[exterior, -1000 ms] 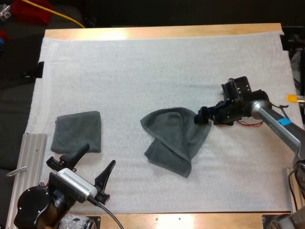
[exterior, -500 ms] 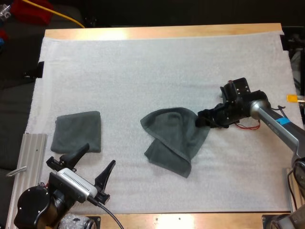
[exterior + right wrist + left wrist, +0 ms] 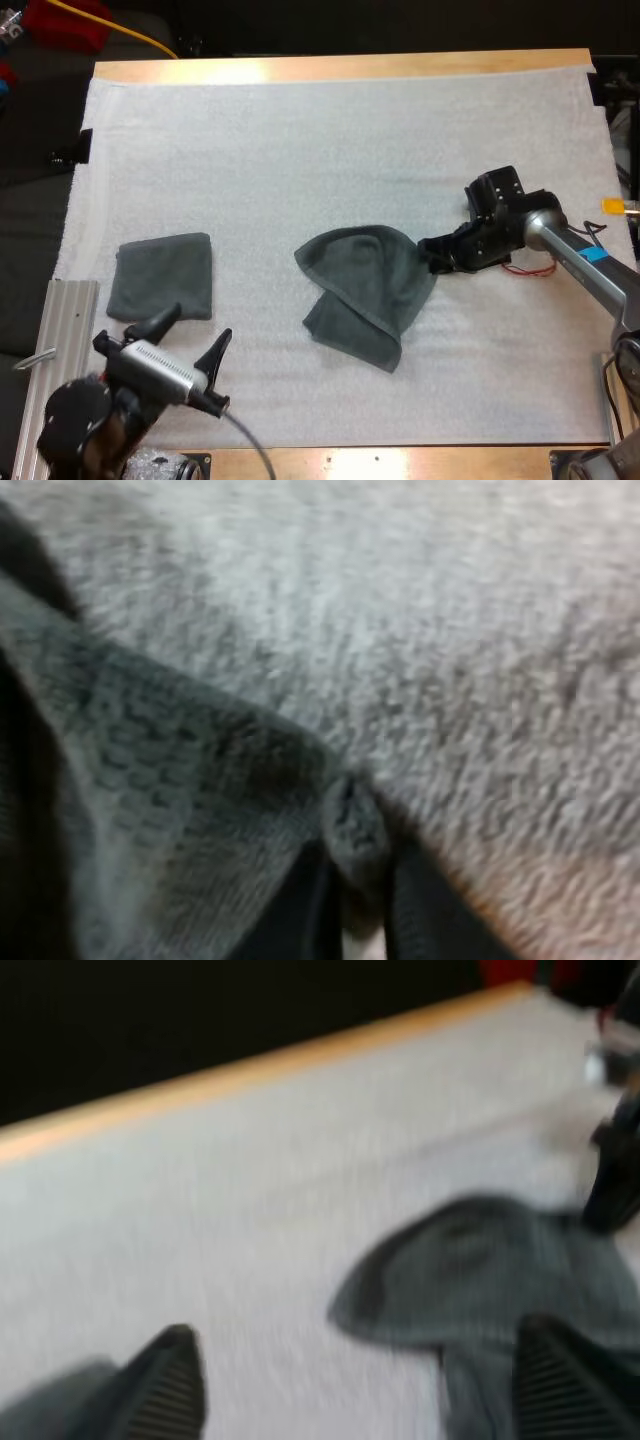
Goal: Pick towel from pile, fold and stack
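My left gripper (image 3: 193,328) hovers at the near left with its fingers spread wide, while my right arm reaches in from the right, its gripper (image 3: 433,254) pinching the crumpled towel (image 3: 365,290) at its edge.

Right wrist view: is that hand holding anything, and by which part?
The right hand pinches the crumpled towel by a fold at its edge. The left hand is open and holds nothing.

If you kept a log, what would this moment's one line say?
right gripper: shut on crumpled towel edge | left gripper: open, near folded towel | fold: not yet done
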Robot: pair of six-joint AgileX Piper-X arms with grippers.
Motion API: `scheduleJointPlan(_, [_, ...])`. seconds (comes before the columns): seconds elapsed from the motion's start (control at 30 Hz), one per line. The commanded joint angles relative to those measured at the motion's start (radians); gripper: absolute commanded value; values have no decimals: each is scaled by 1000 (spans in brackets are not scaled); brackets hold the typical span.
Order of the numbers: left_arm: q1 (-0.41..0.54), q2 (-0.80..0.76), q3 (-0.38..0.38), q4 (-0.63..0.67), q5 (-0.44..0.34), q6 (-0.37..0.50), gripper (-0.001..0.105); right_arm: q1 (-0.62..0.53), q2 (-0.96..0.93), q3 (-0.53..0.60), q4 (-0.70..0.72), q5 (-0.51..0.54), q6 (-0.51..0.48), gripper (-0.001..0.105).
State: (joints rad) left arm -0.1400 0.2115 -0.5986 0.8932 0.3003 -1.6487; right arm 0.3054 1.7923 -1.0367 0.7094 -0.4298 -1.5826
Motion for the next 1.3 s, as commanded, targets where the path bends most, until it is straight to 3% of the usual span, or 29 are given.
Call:
scheduleJointPlan(0.0, [-5,41,-8,11,-10,2,52,-3,-1,-2,20,9,-17,1])
scheduleJointPlan(0.1, [-5,138,-14,-10,-10,18,52,-3,-1,-2,24,9,-20,0])
scheduleJointPlan(0.3, [-5,348,-24,-106,-10,20,64,-3,-1,-2,24,9,-20,0])
scheduleJointPlan(0.57, [-5,595,-117,-203,2,20,65,-3,-1,-2,23,9,-20,0])
scheduleJointPlan(1.0, [-5,989,-260,-303,161,19,65,-3,-1,-2,16,9,-20,0])
scheduleJointPlan(1.27, [-5,1200,-306,-342,200,2,65,-3,-1,-2,13,9,-20,0])
